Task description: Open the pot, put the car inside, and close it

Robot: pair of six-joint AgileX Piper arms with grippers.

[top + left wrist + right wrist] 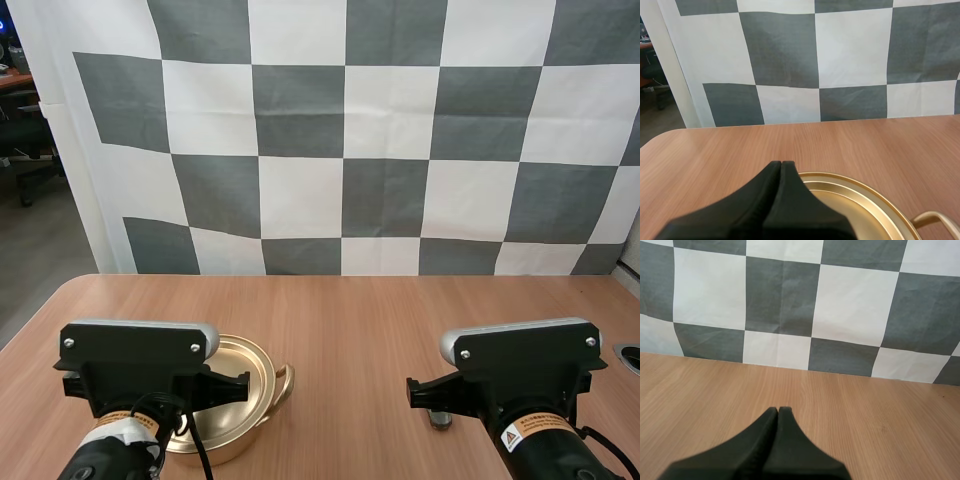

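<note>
Since the pot (240,385) shows a flat, ringed gold top that I take for its lid (850,200), the task appears to stand at its first step, the opening, with nothing yet lifted. The pot sits on the desk (350,320) directly beneath the left gripper (781,164), with its loop handle (286,384) on the side toward the right arm. Any knob on the lid is hidden under the fingers, so I cannot tell where a grasp should fall. Well to the right of the pot, a small dark thing (438,418) pokes out from under the right arm. It may be the car, but too little of it shows to say. The left gripper's fingers lie pressed together as one wedge, holding nothing, their tips toward the pot's far edge. The right gripper (778,410) is likewise closed on nothing, over bare desk away from the pot. The next move, in my judgement, calls for the left fingers to spread, descend on the lid's centre and pinch it.
</note>
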